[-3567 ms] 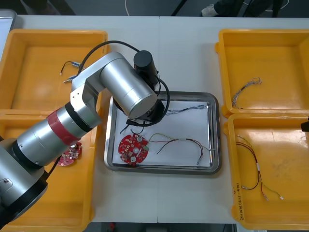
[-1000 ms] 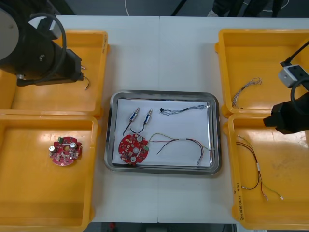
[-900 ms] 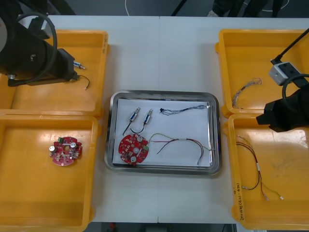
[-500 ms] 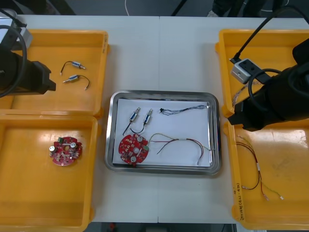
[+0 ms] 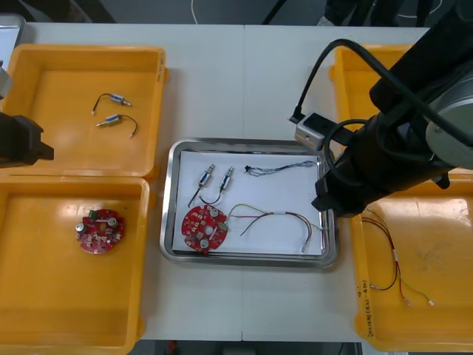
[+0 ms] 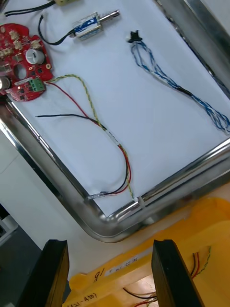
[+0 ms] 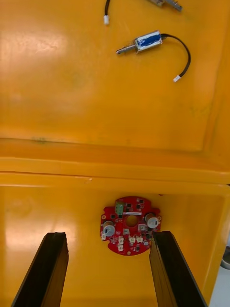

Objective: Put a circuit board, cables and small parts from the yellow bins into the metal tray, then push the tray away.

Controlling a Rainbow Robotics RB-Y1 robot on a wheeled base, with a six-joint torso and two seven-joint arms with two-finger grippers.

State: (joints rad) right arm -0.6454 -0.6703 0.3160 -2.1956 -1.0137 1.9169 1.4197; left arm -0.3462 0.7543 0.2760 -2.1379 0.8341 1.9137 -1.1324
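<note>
The metal tray (image 5: pixel 250 144) sits mid-table, white inside. In it lie a red circuit board (image 5: pixel 204 228), two small metal parts (image 5: pixel 206 176), a blue and white cable (image 5: pixel 281 168) and a red and yellow cable (image 5: pixel 277 218). My right arm (image 5: pixel 392 148) reaches over the tray's right edge. My right gripper (image 6: pixel 112 271) is open above the tray's corner rim (image 6: pixel 110 225), where the near right bin (image 6: pixel 191 230) meets it. My left gripper (image 7: pixel 108 268) hangs open over the near edge of the far left bin, with a second red board (image 7: pixel 130 224) lying beyond its fingers.
The far left bin (image 5: pixel 81 50) holds two small metal parts (image 5: pixel 112 100). A red board (image 5: pixel 100 230) lies in the near left bin (image 5: pixel 66 310). Red and yellow cables (image 5: pixel 392 259) lie in the near right bin (image 5: pixel 436 296). My left arm (image 5: pixel 18 140) is at the left edge.
My right arm has swung in from the right to the tray's right edge. My left arm has drawn back to the left, uncovering the two small parts in the far left bin.
</note>
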